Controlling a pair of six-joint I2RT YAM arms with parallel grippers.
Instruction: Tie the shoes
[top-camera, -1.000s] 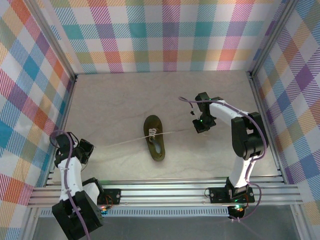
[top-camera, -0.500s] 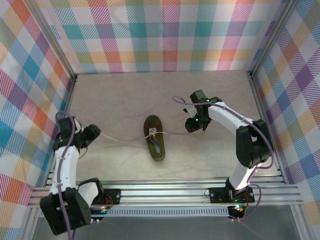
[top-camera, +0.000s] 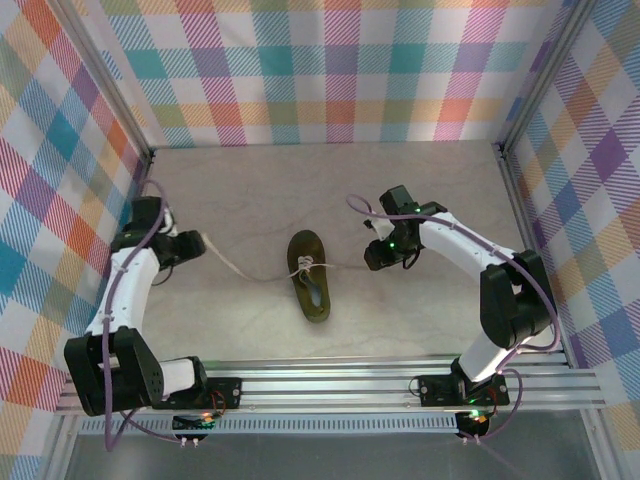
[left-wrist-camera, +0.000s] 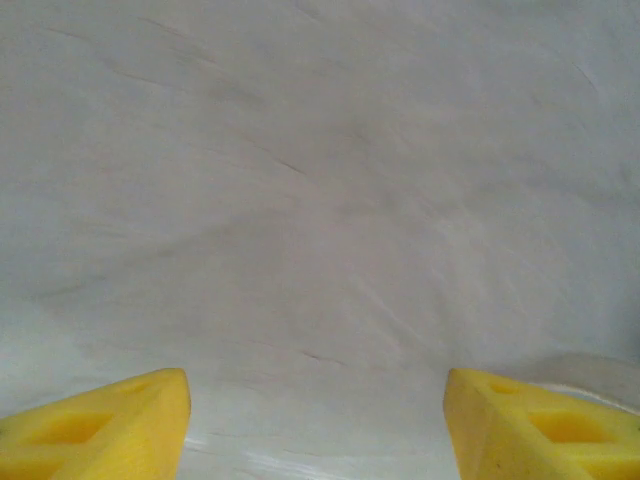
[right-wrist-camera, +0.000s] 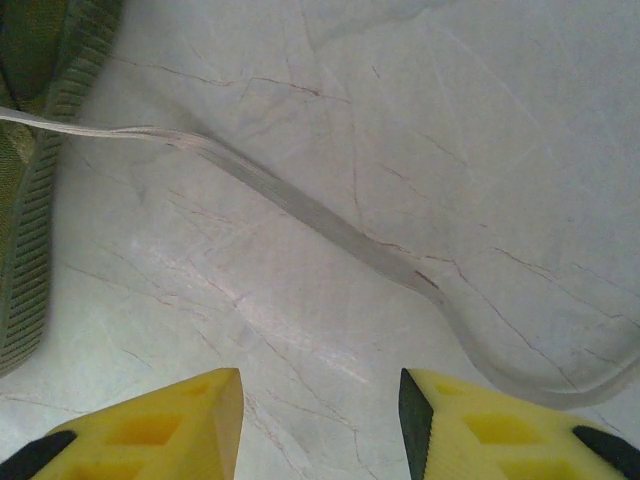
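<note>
shoe central | laces trail sideways | left claw, right claw seemingly near lace ends

Camera setup: one high overview, two wrist close-ups

The top camera looks down from behind the arm bases at the frame's bottom, taking in the whole table; the left wrist camera hangs near bare tabletop, yellow fingertips in its lower corners; the right wrist camera, nearer still, shares the shoe at its left edge and the lace with the overview's centre.
</note>
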